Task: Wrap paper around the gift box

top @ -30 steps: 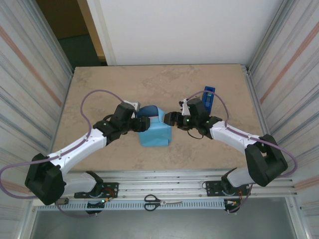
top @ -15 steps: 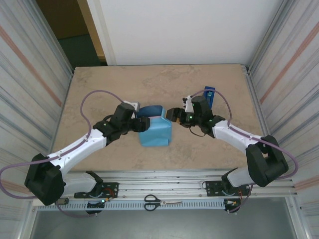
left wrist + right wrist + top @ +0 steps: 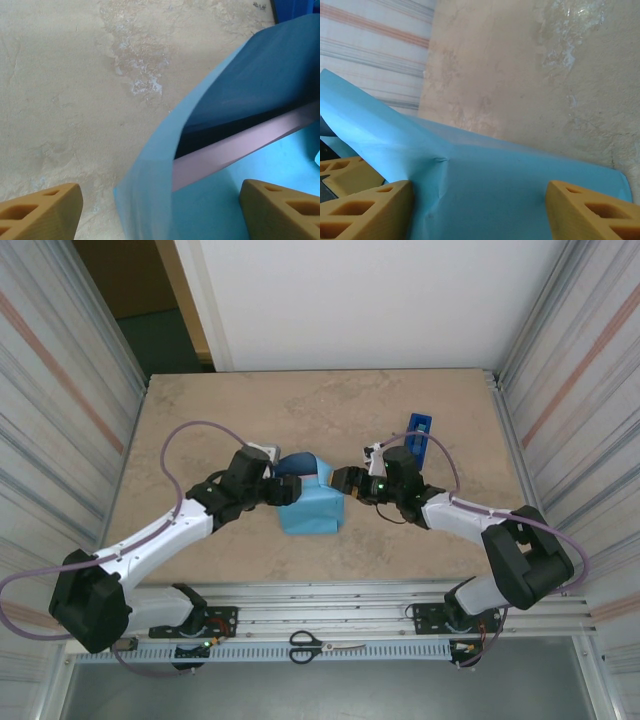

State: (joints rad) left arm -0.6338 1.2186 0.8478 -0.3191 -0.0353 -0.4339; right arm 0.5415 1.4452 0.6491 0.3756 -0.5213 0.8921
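Observation:
The paper (image 3: pixel 312 508), sky-blue side out, is folded over the gift box at mid-table, with a loose flap arching up at its far side and showing dark navy inside. A strip of the gift box's pink edge (image 3: pixel 240 145) shows under that flap in the left wrist view. My left gripper (image 3: pixel 287 490) is at the bundle's left side, open, its jaws (image 3: pixel 160 215) straddling the paper's folded corner. My right gripper (image 3: pixel 342 481) is at the upper right edge, also open, with smooth blue paper (image 3: pixel 495 200) spanning the space between its fingers (image 3: pixel 592 212).
A narrow dark-blue tape dispenser (image 3: pixel 418 433) stands just behind the right arm. Scissors (image 3: pixel 325 645) lie on the rail at the near edge. Corrugated walls close in both sides of the beige table (image 3: pixel 200 430).
The right gripper lifted toward the far side of the bundle, then came back down to its right edge. The far flap shifted slightly but stayed open. The left jaws widened slightly.

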